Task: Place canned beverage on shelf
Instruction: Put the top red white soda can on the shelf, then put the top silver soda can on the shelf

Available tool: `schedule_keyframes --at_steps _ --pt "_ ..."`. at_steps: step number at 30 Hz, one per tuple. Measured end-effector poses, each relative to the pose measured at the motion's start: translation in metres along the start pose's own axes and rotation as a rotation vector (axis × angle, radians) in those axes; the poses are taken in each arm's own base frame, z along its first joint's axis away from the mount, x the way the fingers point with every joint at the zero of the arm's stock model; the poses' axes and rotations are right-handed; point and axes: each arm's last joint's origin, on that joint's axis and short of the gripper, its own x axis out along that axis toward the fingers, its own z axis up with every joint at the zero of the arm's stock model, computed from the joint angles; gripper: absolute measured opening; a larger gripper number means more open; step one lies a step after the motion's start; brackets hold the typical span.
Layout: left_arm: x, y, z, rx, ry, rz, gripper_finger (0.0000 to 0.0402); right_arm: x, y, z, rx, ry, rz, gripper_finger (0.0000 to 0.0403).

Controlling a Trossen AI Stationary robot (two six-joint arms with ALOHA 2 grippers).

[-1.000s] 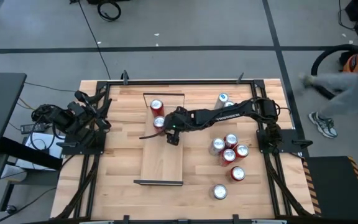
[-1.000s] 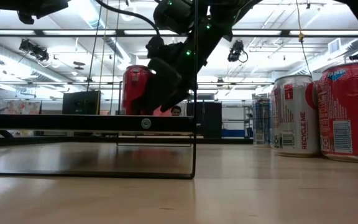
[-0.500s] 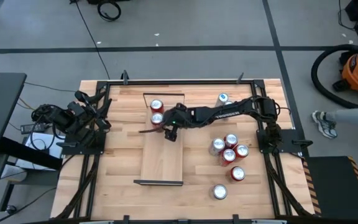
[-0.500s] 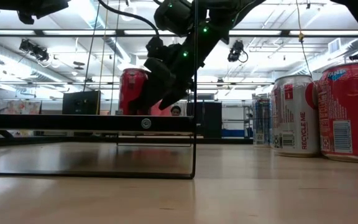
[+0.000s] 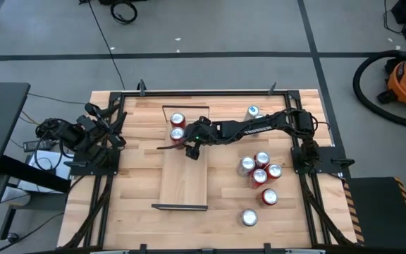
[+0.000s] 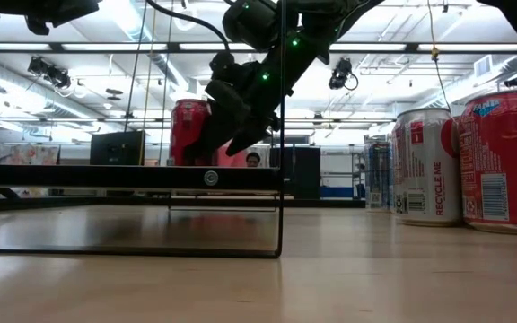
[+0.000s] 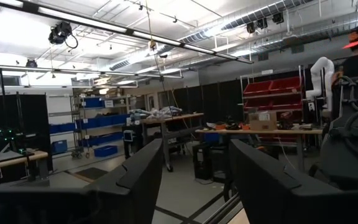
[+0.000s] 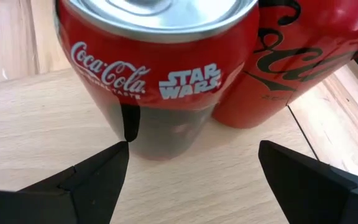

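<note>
1. since a second ago the right gripper (image 5: 188,146) has stayed open and moved slightly.
2. its jaws are spread wide, released, fingers (image 8: 86,177) clear of the can (image 8: 157,74) on both sides, touching nothing.
3. the can stands upright on the shelf (image 5: 185,180), touching a second can (image 5: 177,121) near the shelf's far end.
4. the left gripper (image 5: 106,127) waits at the bench's (image 5: 136,190) left edge, jaws parted.

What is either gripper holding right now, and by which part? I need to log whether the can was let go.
Nothing. The right gripper is open, its fingers clear of the can standing on the shelf. The left gripper is open and empty.
</note>
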Motion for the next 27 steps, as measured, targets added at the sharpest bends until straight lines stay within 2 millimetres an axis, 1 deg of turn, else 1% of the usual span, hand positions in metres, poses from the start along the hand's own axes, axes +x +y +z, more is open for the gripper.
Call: schedule_keyframes --at_steps 3,6,10,15,17,19,23,27 --pt "0.000 0.000 0.000 0.005 0.000 0.000 0.0194 -0.001 0.000 -0.002 -0.021 0.023 -0.002 0.0370" --pt "0.000 0.000 0.000 0.005 0.000 0.000 0.0194 -0.015 -0.002 -0.003 -0.053 0.080 -0.001 0.0370" --pt "0.000 0.000 0.000 0.004 0.000 0.000 0.0194 -0.051 -0.009 0.004 -0.083 0.118 -0.003 0.0370" --pt "0.000 0.000 0.000 0.000 0.000 0.000 0.0194 -0.098 -0.023 0.005 -0.093 0.196 0.006 0.0370" --pt "0.000 0.000 0.000 0.000 0.000 0.000 0.0194 -0.116 -0.023 0.003 -0.087 0.218 0.001 0.0370" --pt "0.000 0.000 0.000 0.000 0.000 0.000 0.0194 -0.130 -0.019 0.000 -0.080 0.238 0.002 0.0370" --pt "0.000 0.000 0.000 -0.005 0.000 0.000 0.0194 -0.154 -0.006 -0.006 -0.091 0.261 0.023 0.0370" --pt "0.000 0.000 0.000 -0.023 0.000 0.000 0.0194 -0.165 0.011 -0.016 -0.097 0.318 0.072 0.0370"
